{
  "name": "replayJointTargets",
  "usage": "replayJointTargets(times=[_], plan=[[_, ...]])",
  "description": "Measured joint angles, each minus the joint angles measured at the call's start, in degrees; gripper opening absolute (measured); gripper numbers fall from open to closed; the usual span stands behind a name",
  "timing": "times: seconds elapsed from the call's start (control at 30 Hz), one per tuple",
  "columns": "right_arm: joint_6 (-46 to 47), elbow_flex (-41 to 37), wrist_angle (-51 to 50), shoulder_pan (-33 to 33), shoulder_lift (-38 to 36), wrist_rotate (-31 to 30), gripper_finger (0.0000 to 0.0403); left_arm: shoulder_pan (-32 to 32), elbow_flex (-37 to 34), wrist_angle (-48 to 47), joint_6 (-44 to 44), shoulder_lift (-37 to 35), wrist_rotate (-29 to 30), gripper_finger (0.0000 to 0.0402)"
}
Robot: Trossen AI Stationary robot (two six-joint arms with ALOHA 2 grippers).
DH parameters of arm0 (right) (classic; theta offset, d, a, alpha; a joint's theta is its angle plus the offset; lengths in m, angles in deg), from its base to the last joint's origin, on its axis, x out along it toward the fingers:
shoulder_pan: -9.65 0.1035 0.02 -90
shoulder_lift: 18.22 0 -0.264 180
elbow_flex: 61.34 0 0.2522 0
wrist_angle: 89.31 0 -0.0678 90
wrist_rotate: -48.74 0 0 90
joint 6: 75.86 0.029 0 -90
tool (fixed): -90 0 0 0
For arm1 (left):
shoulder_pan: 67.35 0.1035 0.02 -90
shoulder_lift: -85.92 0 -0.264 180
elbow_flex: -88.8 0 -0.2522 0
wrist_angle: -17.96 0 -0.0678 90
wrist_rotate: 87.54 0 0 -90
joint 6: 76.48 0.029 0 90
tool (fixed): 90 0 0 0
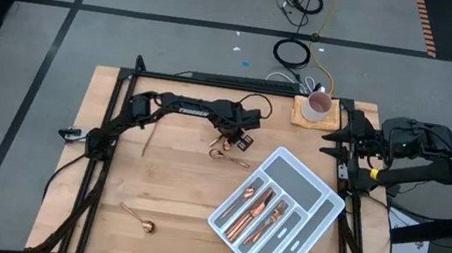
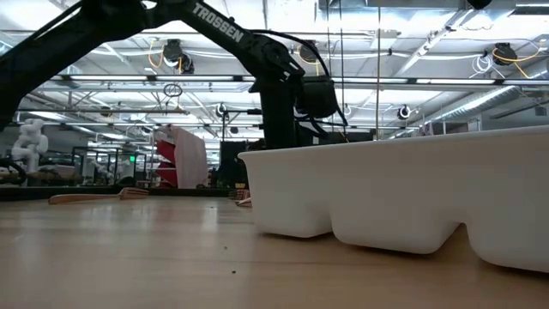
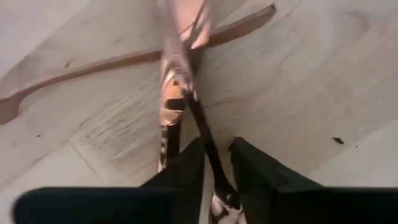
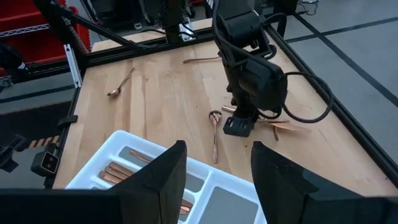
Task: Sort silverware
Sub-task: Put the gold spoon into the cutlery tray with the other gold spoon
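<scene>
Left gripper (image 1: 225,144): I see it low over the table's middle, just left of the tray's upper corner, down among a small cluster of silverware.
Left fingers (image 3: 186,168): in the left wrist view a thin copper handle (image 3: 202,134) runs up between them; they stand close on either side of it, but I cannot tell whether they are clamped on it.
Cluster (image 1: 231,156): a few copper pieces lying together on the wood, one a spoon (image 4: 215,134) with its bowl towards the left gripper.
Right gripper (image 1: 335,140): I have it waiting at the table's right edge, beside the tray's far corner; its fingers (image 4: 165,174) stand well apart with nothing between them.
Cutlery tray (image 1: 320,186): grey-white, divided, set at an angle on the right half of the table.
Sorted silverware (image 1: 254,212): several copper pieces lie lengthwise in the tray's long compartments.
Stray spoon (image 1: 139,218): alone near the table's front left, well apart from the rest.
Fork: copper, lying left of the cluster.
Mug (image 1: 318,106): on a wooden coaster at the back edge.
</scene>
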Motion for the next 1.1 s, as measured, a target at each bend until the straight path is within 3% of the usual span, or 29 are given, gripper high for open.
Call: replayJointTargets(times=[0.23, 0.47, 0.63, 0.8, 0.93, 1.1], plan=[[0.00, 0.00, -0.02, 0.00, 0.00, 0.00, 0.0167, -0.39, 0.08, 0.81, 0.20, -0.07, -0.36, 0.0010], [-0.02, 0.00, 0.03, 0.02, 0.00, -0.28, 0.0167, -2.27, 2.19, 0.37, 0.13, -0.07, -1.68, 0.0008], [0.78, 0.00, -0.67, 0.00, 0.00, -6.44, 0.0167, -3.25, 5.78, -0.44, 0.18, -1.12, -1.89, 0.0005], [4.24, -0.01, -3.31, 0.04, 0.15, -8.14, 0.0167, -3.24, 7.73, -0.56, -1.14, -3.66, -1.06, 0.0004], [15.88, -4.17, -2.59, 0.02, 0.25, -19.81, 0.0167, -3.28, 8.11, 6.52, -2.88, -9.20, 7.72, 0.0003], [30.54, -14.25, 3.59, -0.02, -1.97, -30.68, 0.0167, -3.19, 7.86, 23.54, -0.47, -17.05, 16.81, 0.0003]])
